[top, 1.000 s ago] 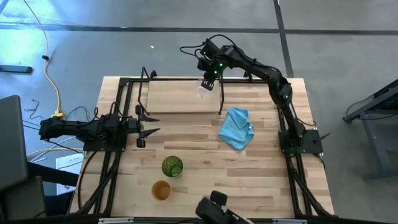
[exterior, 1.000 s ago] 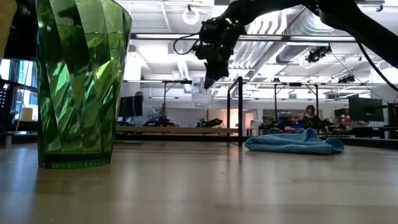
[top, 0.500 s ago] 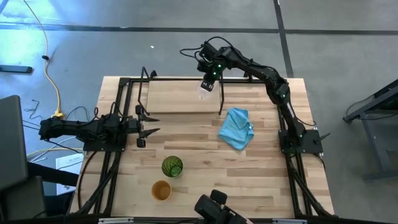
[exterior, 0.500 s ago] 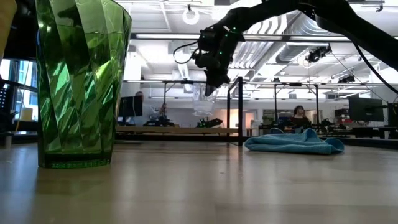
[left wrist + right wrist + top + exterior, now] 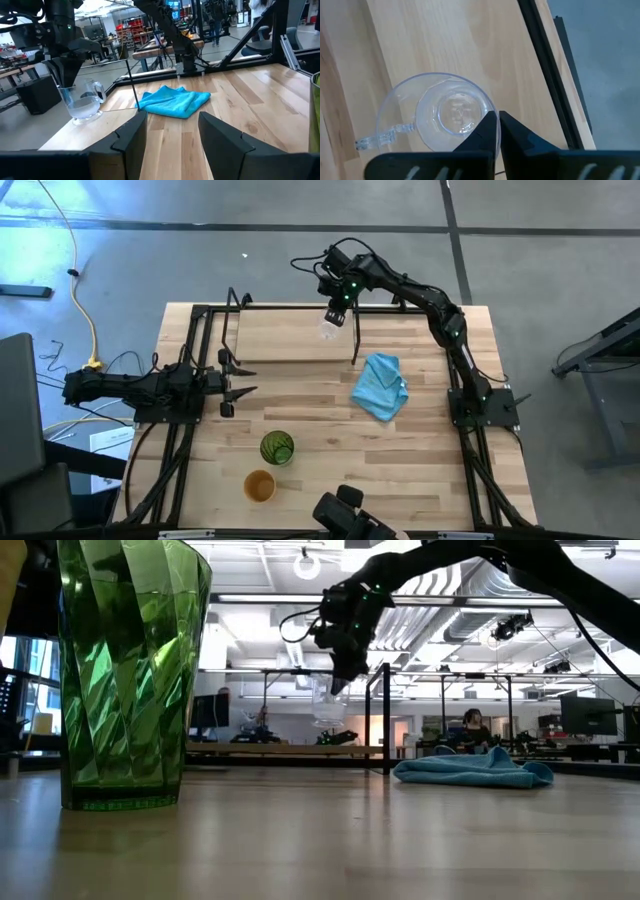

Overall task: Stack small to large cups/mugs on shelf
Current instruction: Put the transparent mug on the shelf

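My right gripper (image 5: 498, 125) is shut on the small clear glass cup (image 5: 437, 112), holding it low over the far right part of the light-wood shelf board (image 5: 285, 338). From the low view, the cup (image 5: 328, 708) hangs under the gripper (image 5: 338, 686) with a small gap above the board (image 5: 270, 749). The green cup (image 5: 277, 448) and the orange-tan cup (image 5: 259, 486) stand upright on their bases on the near part of the table. My left gripper (image 5: 238, 384) waits open at the table's left side. My right gripper pinches the glass cup's rim (image 5: 489, 111), one finger inside the cup and one outside (image 5: 517, 132). The fingers come from above, pointing down. The cup hangs upright below them, its handle (image 5: 375, 140) on the side away from the fingers.
A light blue cloth (image 5: 380, 386) lies crumpled on the table right of the shelf. Black rod uprights (image 5: 385, 715) stand at the shelf's corners, one close to the held cup. The table between the shelf and the two standing cups is bare wood.
My right gripper has come down toward the shelf board with the glass cup, and has tipped a little. The cup hangs lower than a second ago. In the last half second it has hardly moved.
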